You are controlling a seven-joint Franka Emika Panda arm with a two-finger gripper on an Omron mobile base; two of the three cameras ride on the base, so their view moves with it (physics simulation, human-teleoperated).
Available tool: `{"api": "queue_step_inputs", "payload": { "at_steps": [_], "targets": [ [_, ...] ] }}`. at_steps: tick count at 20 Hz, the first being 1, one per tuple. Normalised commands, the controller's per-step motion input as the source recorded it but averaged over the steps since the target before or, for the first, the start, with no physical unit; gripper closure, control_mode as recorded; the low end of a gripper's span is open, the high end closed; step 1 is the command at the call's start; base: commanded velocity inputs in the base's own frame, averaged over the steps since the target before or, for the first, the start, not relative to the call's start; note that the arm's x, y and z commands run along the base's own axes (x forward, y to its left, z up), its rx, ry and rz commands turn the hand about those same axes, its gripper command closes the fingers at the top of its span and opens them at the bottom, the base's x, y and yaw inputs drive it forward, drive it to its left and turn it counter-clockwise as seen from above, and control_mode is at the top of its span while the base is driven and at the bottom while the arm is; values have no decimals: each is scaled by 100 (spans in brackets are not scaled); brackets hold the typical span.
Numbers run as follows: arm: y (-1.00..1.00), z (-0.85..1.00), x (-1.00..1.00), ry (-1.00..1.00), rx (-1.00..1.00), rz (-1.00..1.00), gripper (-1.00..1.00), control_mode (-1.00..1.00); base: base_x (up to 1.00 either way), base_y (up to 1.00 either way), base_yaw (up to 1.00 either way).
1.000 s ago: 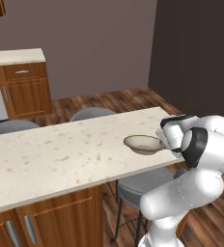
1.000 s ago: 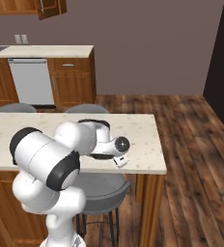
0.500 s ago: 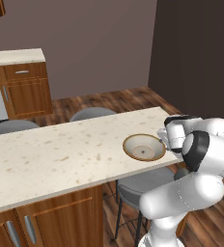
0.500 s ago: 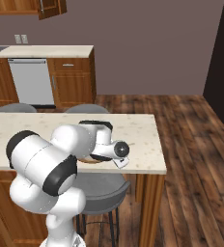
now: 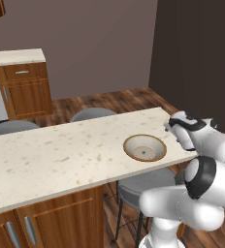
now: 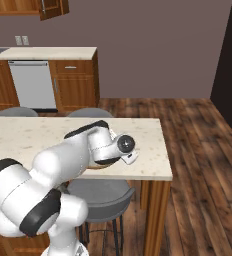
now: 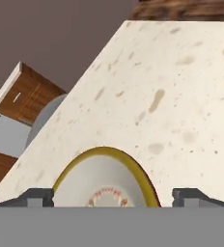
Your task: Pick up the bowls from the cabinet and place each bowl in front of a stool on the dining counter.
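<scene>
One wide, shallow cream bowl point(image 5: 144, 147) with a tan rim and a reddish ring at its centre is sitting upright, mouth up, near the right end of the dining counter point(image 5: 56, 155). Being round, it is showing no long axis. The counter's beige stone top is speckled, over a wooden base. Grey round-seated stools point(image 5: 146, 185) are standing at the near and far sides. The gripper point(image 7: 113, 197) is spreading its dark fingertips point(image 7: 36, 197) wide either side of the bowl's rim, holding nothing.
</scene>
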Motion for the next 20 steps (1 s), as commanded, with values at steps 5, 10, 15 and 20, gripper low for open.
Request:
{"api": "queue_step_inputs", "payload": {
  "at_steps": [5,10,15,20],
  "targets": [
    [-16,100,-63,6,-14,13,-100,-100,0,0,0],
    [0,100,-71,0,-16,16,-100,-100,0,0,0],
    [23,74,-80,-3,-20,24,-100,-100,0,0,0],
    [37,23,-52,0,-22,26,-100,-100,0,0,0]
  ]
}}
